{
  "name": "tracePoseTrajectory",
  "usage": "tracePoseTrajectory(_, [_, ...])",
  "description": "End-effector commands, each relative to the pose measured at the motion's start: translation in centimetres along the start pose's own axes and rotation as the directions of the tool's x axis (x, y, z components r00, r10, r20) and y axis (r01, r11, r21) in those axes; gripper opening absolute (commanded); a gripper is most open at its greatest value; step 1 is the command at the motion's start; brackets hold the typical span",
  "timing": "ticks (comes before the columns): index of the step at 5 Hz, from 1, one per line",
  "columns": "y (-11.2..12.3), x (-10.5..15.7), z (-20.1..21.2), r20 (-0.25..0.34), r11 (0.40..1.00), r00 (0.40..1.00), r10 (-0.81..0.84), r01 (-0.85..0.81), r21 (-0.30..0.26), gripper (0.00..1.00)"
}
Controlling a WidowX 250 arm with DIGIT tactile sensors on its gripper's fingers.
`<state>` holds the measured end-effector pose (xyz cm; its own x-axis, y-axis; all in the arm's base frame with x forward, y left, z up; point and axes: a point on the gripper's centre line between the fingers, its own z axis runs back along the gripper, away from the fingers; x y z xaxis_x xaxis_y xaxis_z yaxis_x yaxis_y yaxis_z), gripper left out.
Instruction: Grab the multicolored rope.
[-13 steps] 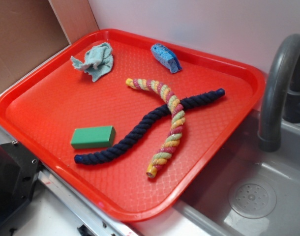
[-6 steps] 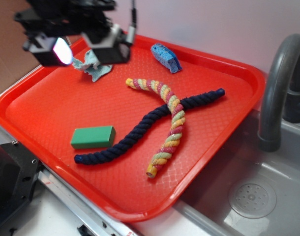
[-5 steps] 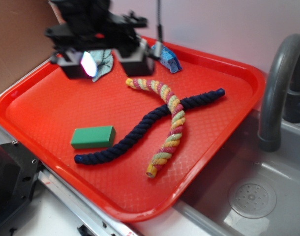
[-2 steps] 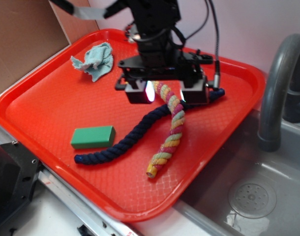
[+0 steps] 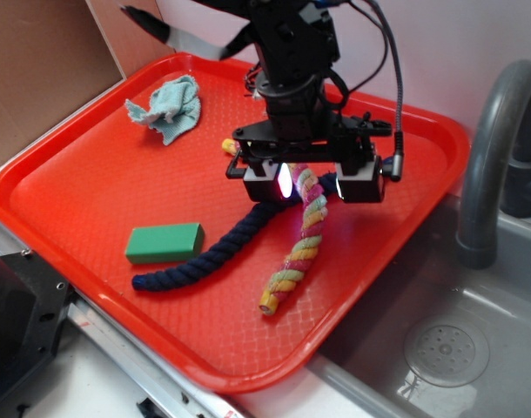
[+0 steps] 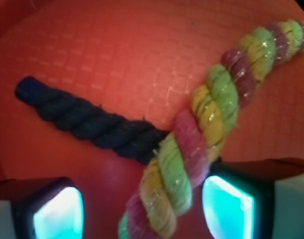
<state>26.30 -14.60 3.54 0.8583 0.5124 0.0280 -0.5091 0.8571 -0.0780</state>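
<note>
Pincer (image 5: pixel 310 185) hangs low over the middle of the red tray (image 5: pixel 83 187), right above where the two ropes cross. Jaws apart, one block either side of the multicolored rope (image 5: pixel 299 252); in the wrist view the rope (image 6: pixel 202 132) runs up btwn the two lit pads (image 6: pixel 227 206), not clamped.

Multicolored rope lies on the tray, on top of the navy rope (image 5: pixel 200 259) at the crossing. Its near end points toward the tray's front edge; its far yellow tip just shows left of the arm. Navy rope runs from the front-left part of the tray up under the pincer; wrist view shows its other end (image 6: pixel 82 119) flat on the tray.

Green block (image 5: pixel 164 242) sits just beside the navy rope's near end. Crumpled pale-blue cloth (image 5: pixel 167 105) lies near the tray's back-left corner. Tray rests on the counter (image 5: pixel 91 383), w/ a grey sink (image 5: pixel 457 348) and faucet (image 5: pixel 496 139) to the right.
</note>
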Motion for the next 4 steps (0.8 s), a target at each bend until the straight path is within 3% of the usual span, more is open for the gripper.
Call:
tracePoseTrajectory(1, [-0.7, 0.5, -0.1, -0.006, 1.000, 1.000, 0.008, -0.008, -0.007, 0.00])
tracePoseTrajectory(4, [-0.2, 0.4, 1.7, 0.009, 0.999, 0.999, -0.035, 0.035, 0.008, 0.00])
